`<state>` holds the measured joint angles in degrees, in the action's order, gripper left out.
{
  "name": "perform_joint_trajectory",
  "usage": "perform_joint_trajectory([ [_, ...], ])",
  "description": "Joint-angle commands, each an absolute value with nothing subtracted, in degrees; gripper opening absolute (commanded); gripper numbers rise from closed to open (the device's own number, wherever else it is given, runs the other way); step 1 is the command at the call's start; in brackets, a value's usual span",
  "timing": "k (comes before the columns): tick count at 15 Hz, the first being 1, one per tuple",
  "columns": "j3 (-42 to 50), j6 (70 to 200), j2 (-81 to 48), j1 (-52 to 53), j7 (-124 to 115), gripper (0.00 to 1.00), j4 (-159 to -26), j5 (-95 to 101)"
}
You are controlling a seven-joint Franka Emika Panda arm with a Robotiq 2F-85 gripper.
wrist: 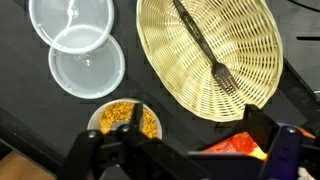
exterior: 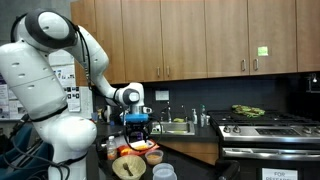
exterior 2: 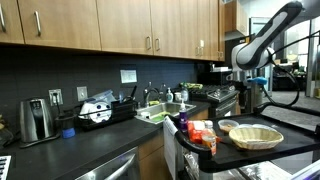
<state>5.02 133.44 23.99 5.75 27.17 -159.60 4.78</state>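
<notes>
My gripper (wrist: 195, 142) is open and hangs above a black counter (wrist: 40, 120). Between its fingers, below them, lies an orange-red snack bag (wrist: 238, 143). A small bowl of yellow corn kernels (wrist: 122, 120) sits by the left finger. A round wicker basket (wrist: 210, 50) with a black fork (wrist: 205, 50) in it lies beyond. In both exterior views the gripper (exterior: 137, 120) (exterior 2: 247, 98) is above the basket (exterior: 128, 167) (exterior 2: 255, 136) and the bag (exterior: 150, 150) (exterior 2: 203, 135), touching nothing.
Two clear round plastic lids or tubs (wrist: 70, 25) (wrist: 88, 70) lie left of the basket. A stove (exterior: 265, 125) and a sink (exterior: 178, 127) stand along the back counter. A toaster (exterior 2: 37, 120) and a dish rack (exterior 2: 100, 112) are on the other counter.
</notes>
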Motion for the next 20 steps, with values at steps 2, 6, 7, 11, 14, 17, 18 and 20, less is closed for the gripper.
perform_joint_trajectory([
  [2, 5.2, 134.3, 20.9, 5.1, 29.9, 1.00, -159.6, 6.3],
  [6, 5.6, 134.6, 18.4, 3.9, 31.5, 1.00, -159.6, 7.6],
  [7, 5.7, 134.6, 17.7, 3.6, 31.8, 1.00, -159.6, 7.9],
  [11, 5.7, 135.1, 15.3, 3.0, 32.7, 1.00, -159.5, 7.6],
  [14, 5.5, 136.8, 13.3, 3.1, 32.7, 1.00, -159.5, 7.0],
  [17, 5.2, 138.9, 11.2, 3.0, 32.5, 1.00, -159.5, 6.9],
  [18, 5.1, 139.8, 10.5, 2.9, 32.4, 1.00, -159.5, 6.9],
  [20, 5.0, 141.2, 8.9, 2.8, 32.1, 1.00, -159.5, 6.8],
])
